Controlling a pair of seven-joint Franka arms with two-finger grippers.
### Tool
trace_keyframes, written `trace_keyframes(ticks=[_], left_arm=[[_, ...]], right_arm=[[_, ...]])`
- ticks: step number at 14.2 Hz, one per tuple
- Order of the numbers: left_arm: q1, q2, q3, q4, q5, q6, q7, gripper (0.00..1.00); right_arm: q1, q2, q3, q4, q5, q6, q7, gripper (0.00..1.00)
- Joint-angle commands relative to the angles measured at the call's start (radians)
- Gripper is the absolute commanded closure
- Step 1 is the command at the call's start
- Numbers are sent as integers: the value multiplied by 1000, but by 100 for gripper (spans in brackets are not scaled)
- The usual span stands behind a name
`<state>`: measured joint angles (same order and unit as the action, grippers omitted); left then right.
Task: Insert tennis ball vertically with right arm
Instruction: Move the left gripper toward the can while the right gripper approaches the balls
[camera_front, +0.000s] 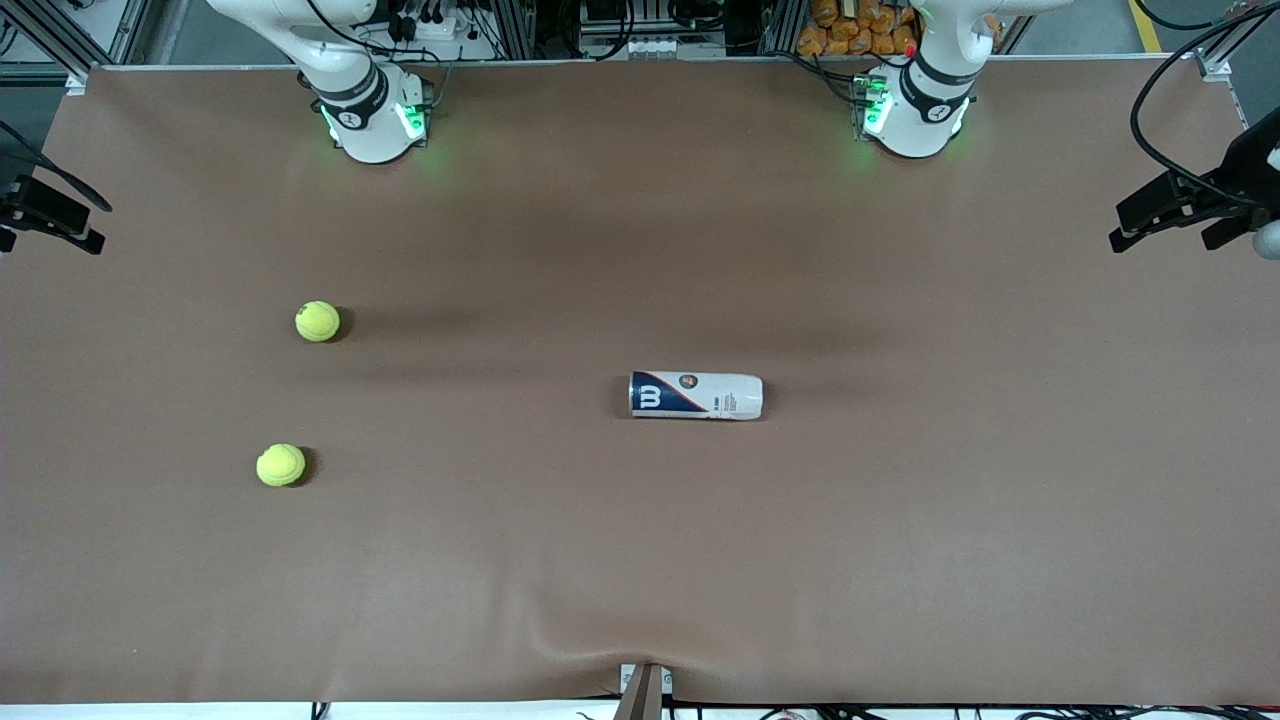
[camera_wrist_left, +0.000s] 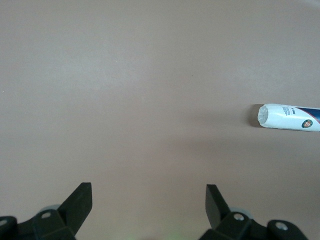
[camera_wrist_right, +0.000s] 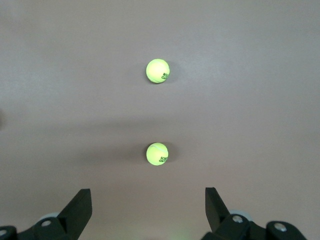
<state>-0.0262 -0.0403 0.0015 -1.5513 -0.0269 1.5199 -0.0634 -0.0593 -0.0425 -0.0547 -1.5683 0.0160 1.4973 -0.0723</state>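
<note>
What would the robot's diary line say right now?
left gripper: open, waiting above table | right gripper: open, above two tennis balls | ball can: lying sideways | inserted: none

Front camera high, facing both bases; wrist cameras look down — sharing the table (camera_front: 640, 560).

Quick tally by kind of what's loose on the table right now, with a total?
Tennis balls: 2, one farther from the front camera, one nearer
Ball can: 1, lying on its side
Total: 3
</note>
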Motion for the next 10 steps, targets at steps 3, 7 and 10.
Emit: trace_keyframes(ticks=[3,7,10], left_arm=[[0,10,-6,23,5,-26,4,0],[-3,16,-6,20,4,-37,13,0],[-35,62,-20,17,4,-75,16,0]], right_arm=[[46,15,-14,1,2,-3,51,0],[47,21,-14,2,2,4,49,0],[50,32,-13,2,2,-5,43,0]])
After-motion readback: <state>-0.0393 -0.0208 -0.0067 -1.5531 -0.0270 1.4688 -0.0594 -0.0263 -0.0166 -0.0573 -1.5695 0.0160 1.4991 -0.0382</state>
